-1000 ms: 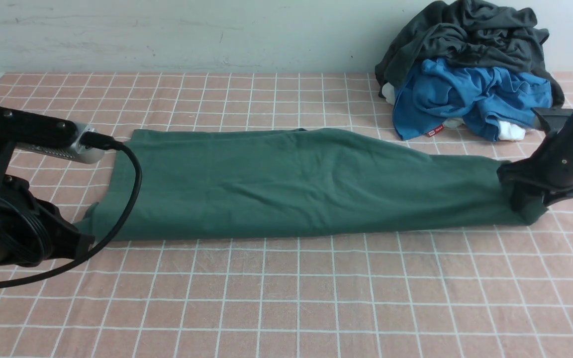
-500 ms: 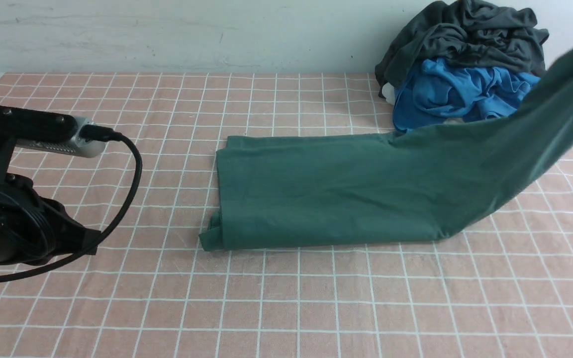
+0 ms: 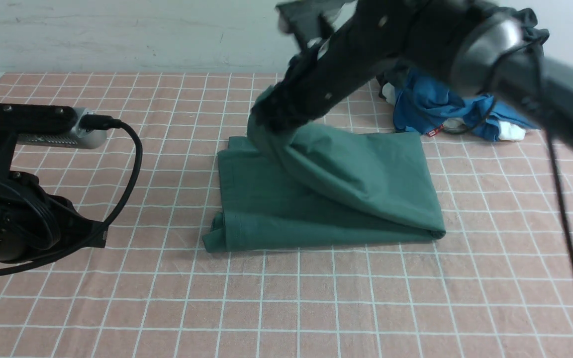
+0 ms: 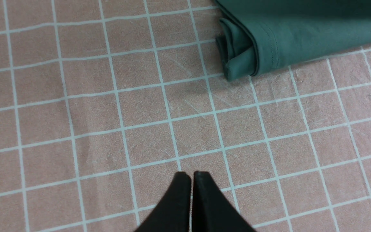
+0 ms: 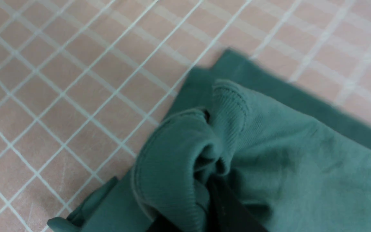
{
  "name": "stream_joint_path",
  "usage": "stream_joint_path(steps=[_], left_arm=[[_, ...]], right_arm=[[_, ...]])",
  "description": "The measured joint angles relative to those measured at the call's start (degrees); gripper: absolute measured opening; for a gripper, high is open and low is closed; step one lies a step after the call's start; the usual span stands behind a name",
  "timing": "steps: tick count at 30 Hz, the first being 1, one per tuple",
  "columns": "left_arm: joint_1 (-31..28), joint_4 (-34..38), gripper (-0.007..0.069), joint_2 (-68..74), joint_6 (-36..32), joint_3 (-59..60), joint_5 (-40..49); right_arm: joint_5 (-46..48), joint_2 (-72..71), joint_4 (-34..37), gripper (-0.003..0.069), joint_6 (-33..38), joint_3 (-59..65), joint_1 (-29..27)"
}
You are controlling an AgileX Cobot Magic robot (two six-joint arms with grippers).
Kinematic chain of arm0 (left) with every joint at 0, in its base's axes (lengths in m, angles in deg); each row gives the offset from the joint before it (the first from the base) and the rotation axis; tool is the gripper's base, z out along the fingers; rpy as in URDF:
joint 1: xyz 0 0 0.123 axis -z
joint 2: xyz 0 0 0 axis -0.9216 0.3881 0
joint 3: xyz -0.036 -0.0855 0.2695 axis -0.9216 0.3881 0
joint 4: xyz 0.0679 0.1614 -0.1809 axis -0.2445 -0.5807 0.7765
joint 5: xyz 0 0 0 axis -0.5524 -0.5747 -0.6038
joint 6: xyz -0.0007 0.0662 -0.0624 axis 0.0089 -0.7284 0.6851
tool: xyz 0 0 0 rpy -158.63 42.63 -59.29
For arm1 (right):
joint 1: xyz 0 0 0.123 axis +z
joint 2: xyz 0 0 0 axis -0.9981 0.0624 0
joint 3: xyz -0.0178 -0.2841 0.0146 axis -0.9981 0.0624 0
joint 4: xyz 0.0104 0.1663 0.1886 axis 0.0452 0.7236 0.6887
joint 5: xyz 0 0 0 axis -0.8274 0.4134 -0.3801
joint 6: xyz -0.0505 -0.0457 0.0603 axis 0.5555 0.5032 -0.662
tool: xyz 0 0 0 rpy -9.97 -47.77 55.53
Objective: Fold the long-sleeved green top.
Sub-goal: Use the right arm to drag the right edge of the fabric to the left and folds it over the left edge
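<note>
The green long-sleeved top [image 3: 346, 199] lies on the checked cloth as a long band folded over on itself. My right arm reaches across it from the right. My right gripper [image 3: 272, 118] is shut on the top's ribbed end [image 5: 185, 154], holding it bunched just above the far left corner of the lower layer. In the right wrist view the right gripper [image 5: 203, 193] has green fabric wrapped round its black fingers. My left gripper [image 4: 191, 174] is shut on nothing and hovers over bare cloth, a few squares from the top's near left corner [image 4: 237, 61].
A heap of clothes sits at the back right against the wall, with a charcoal garment [image 3: 530, 25] over a bright blue garment [image 3: 426, 107]. My left arm and its cable [image 3: 132, 164] fill the left side.
My right gripper closed on the top's right end, lifted it and swung it up and leftward over the rest. The top first slid to the right. My left gripper stayed shut.
</note>
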Motion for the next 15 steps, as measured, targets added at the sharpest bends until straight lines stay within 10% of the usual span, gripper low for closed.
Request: stream_joint_path(steps=[10,15], left_arm=[[0.00,0.83,-0.0003,0.00,0.00,0.00,0.68],[0.00,3.84,-0.0003,-0.30,-1.69,0.00,0.74]], right_arm=[[-0.21,4.37,1.47,0.0318,0.19,-11.09,1.70],[5.83,4.21,-1.17,0.0318,0.19,-12.07,1.70]])
